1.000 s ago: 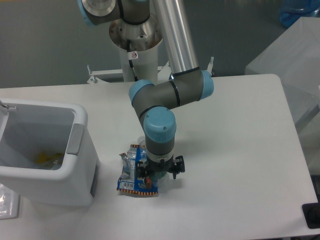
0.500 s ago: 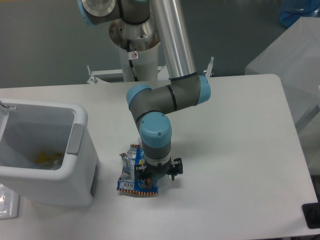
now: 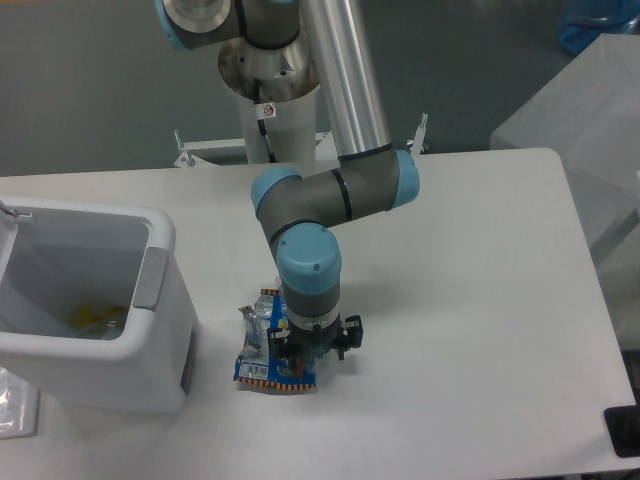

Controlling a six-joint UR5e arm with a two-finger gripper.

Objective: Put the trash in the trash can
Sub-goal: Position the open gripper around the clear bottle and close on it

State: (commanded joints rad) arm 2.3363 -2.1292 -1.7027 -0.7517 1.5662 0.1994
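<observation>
The trash lies to the right of the trash can: a flat blue snack wrapper [image 3: 256, 362] with a crumpled clear plastic piece [image 3: 256, 320] at its upper end, which may be the bottle. My gripper [image 3: 300, 362] points straight down on the right part of this pile, touching or nearly touching it. The wrist and black gripper body hide the fingertips, so the jaw gap cannot be made out. The white trash can [image 3: 160, 245] with a grey side panel stands at the left. Its near corner is a short way left of the wrapper. Something yellow [image 3: 88, 317] lies inside it.
A grey box [image 3: 585, 110] stands off the table's right rear corner. A black object [image 3: 625, 430] sits at the lower right edge. Clear plastic [image 3: 14, 405] lies at the lower left, in front of the can. The arm's base [image 3: 268, 90] rises behind the table.
The arm's wrist and gripper have shifted slightly left and a little lower onto the trash pile. The wrapper and the can have not moved.
</observation>
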